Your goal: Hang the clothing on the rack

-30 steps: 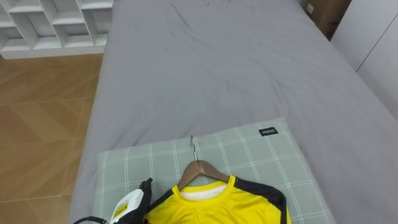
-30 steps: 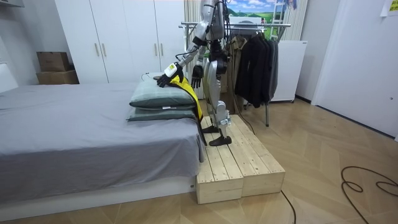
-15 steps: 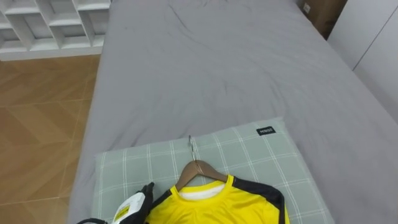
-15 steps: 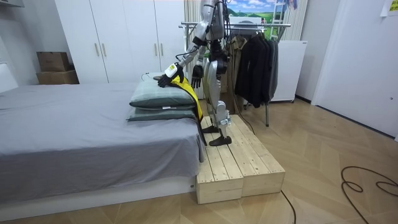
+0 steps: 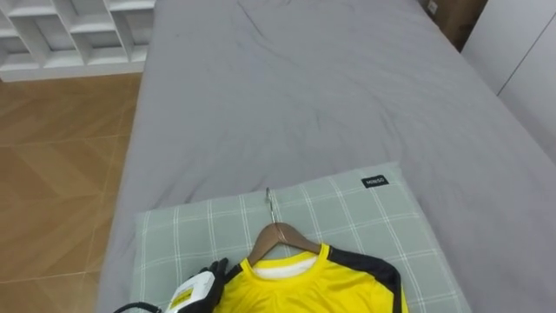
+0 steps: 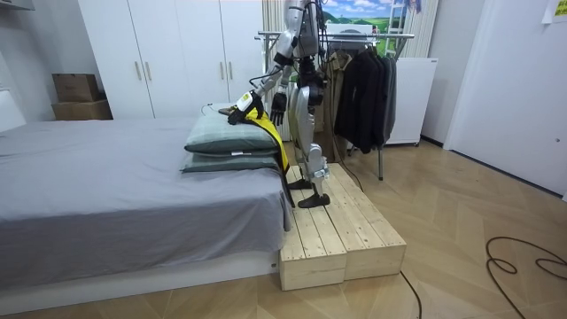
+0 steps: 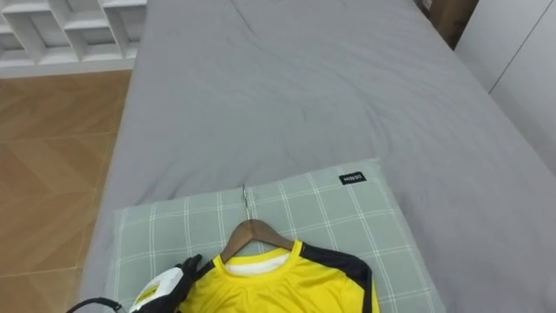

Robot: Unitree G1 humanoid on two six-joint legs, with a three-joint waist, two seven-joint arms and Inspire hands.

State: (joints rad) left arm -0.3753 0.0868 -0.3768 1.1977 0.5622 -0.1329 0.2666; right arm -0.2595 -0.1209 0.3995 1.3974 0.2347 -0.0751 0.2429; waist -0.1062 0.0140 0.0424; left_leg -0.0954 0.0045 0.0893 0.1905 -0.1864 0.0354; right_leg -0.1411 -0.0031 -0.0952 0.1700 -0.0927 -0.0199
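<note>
— Sliding toward 3 o'clock, the left hand [image 5: 198, 287] now touches the shoulder edge of the yellow shirt [image 5: 313, 283]; 1 second ago a strip of pillow [image 5: 365, 217] showed between them.

— Has it closed on the cloth?

— That cannot be told. The right hand [image 6: 278, 106] hangs by the robot's hip, relaxed and holding nothing.

— And the shirt?

— It lies flat on the checked pillow at the near end of the bed [image 5: 304, 96], already on its wooden hanger [image 5: 280, 235], whose metal hook [image 5: 270, 204] points to 12 o'clock. Neither has shifted.

— Meaning what?

— Probably the pick-up is only starting. The lift and the carry to the clothes rack [image 6: 390, 35] behind the robot are not yet done.

— Any containers?

— 2. The white cubby shelf [image 5: 69, 30] at 11 o'clock shows nothing in the compartments that can be seen. The cardboard box [image 5: 452, 17] at 1 o'clock is cut off, so its contents cannot be told. The rack itself holds dark garments [image 6: 363, 89].
</note>
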